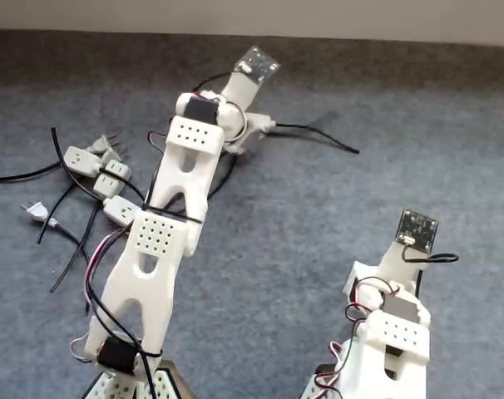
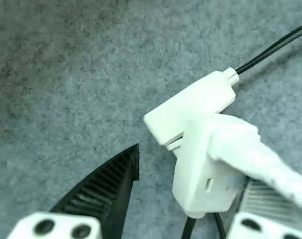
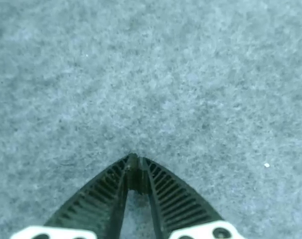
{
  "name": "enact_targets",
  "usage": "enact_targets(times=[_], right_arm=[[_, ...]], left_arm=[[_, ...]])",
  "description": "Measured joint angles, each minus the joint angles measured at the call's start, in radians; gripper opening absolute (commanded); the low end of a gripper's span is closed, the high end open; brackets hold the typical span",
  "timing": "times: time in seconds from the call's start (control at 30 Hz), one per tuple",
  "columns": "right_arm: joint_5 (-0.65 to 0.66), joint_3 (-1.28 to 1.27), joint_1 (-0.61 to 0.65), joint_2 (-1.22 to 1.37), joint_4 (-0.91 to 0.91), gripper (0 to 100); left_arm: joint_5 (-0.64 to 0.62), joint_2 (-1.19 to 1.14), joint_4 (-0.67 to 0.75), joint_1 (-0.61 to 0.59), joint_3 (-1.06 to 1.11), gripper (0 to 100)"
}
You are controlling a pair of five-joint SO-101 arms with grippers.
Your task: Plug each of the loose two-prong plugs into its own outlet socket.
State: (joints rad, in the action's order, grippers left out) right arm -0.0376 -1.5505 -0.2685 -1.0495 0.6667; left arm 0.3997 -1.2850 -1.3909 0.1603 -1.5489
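Left end effector [image 2: 191,191] wide around socket [image 2: 211,149], plug [image 2: 191,107] touching it; skewed squeeze could lever them apart. Right end effector [image 3: 136,174] pinched closed, empty.

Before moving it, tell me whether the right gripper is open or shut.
Shut: on the right gripper both halves meet, nothing between.

White plugs [image 1: 37,211] and sockets [image 1: 119,212] trail black cords [image 1: 314,133] across a mottled grey worktop [image 1: 318,216]; the right end effector [image 3: 137,172], on a white arm [image 1: 393,345], shows black ribbed fingers [image 3: 106,204].
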Motion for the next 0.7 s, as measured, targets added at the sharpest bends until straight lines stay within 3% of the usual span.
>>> enact_targets(times=[0.2,0.7], right_arm=[[0.0,0.0,-0.006,0.0,0.0,1.0],[0.0,0.002,-0.006,0.0,0.048,1.0]], left_arm=[[-0.029,0.041,-0.123,-0.061,-0.064,32],[-0.411,0.252,-0.358,-0.44,-0.003,32]])
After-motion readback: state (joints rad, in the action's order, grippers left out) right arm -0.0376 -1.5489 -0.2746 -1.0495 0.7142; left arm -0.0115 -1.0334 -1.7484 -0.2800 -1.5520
